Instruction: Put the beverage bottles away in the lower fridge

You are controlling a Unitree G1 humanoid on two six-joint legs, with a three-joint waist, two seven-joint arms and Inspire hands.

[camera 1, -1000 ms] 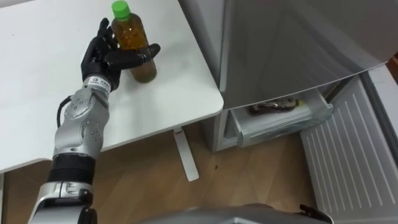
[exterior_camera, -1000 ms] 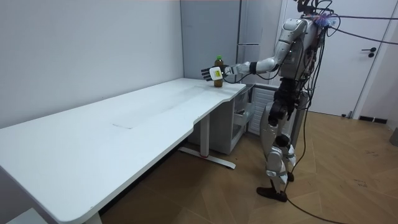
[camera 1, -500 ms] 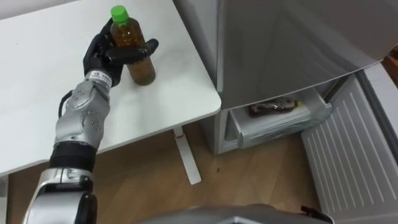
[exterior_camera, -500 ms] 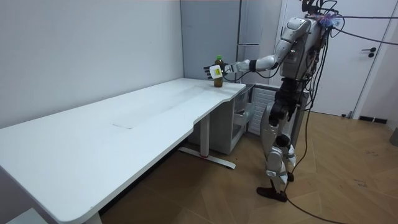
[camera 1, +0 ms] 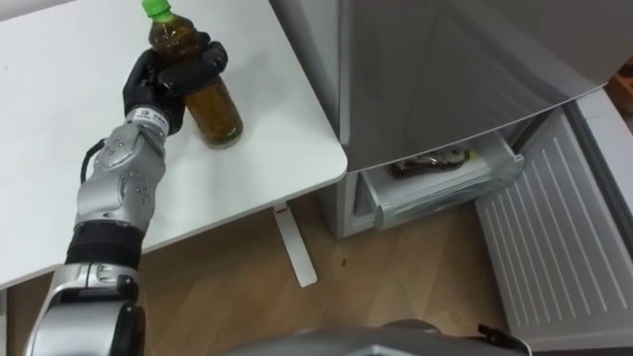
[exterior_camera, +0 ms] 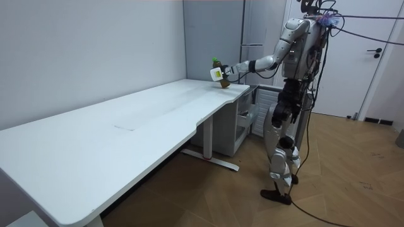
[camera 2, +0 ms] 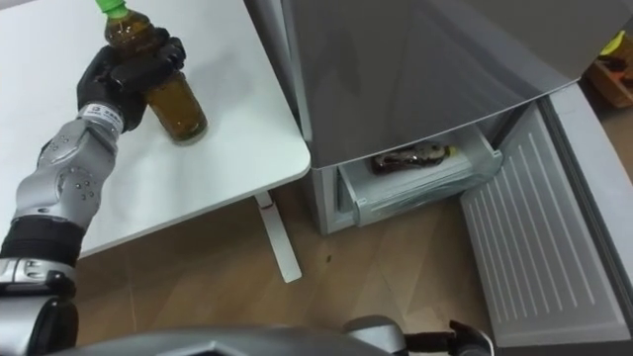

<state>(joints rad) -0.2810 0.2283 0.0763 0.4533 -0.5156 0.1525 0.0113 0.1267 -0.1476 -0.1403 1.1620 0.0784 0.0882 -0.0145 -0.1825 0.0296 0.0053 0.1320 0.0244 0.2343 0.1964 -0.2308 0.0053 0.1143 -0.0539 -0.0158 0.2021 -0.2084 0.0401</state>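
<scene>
Left hand [camera 1: 153, 87], dark fingers [camera 1: 194, 65] curled round the upper body of a green-capped clear plastic bottle of amber drink [camera 1: 213, 109], tilted over the flat white table [camera 1: 59, 148] near its right edge: probably full, heavyish, slick-walled, better gripped mid-body.

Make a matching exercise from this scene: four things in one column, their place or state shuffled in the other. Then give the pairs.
Things
1. bottle
2. left hand
3. table
4. drawer

Place or state
A. pulled out, with a dark packet inside
B. white, beside the fridge
C. tilted, with a green cap on top
D. fingers curled round the bottle

Pairs: 1-C, 2-D, 3-B, 4-A
</scene>
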